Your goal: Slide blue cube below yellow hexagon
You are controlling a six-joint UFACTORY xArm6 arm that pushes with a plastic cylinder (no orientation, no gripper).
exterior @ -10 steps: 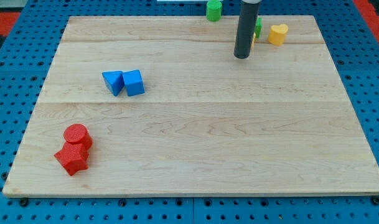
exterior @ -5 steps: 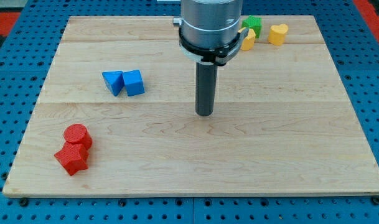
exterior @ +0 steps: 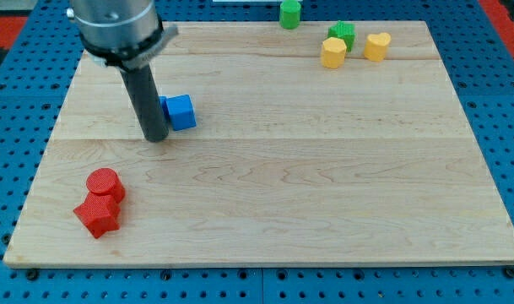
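Observation:
The blue cube (exterior: 181, 111) lies on the wooden board (exterior: 324, 186) at the view's left of middle. My tip (exterior: 156, 136) stands just left of and slightly below it, touching or nearly touching. The rod hides the blue triangular block that lay left of the cube. The yellow hexagon (exterior: 332, 52) sits near the view's top right.
A green block (exterior: 342, 34) touches the hexagon's upper right. A yellow heart-shaped block (exterior: 376, 46) lies right of them. A green cylinder (exterior: 290, 13) stands at the board's top edge. A red cylinder (exterior: 104, 183) and a red star-like block (exterior: 97, 214) sit at the bottom left.
My tip has swept from the view's top right, across the middle, to the left side of the blue cube. The blocks have not visibly moved.

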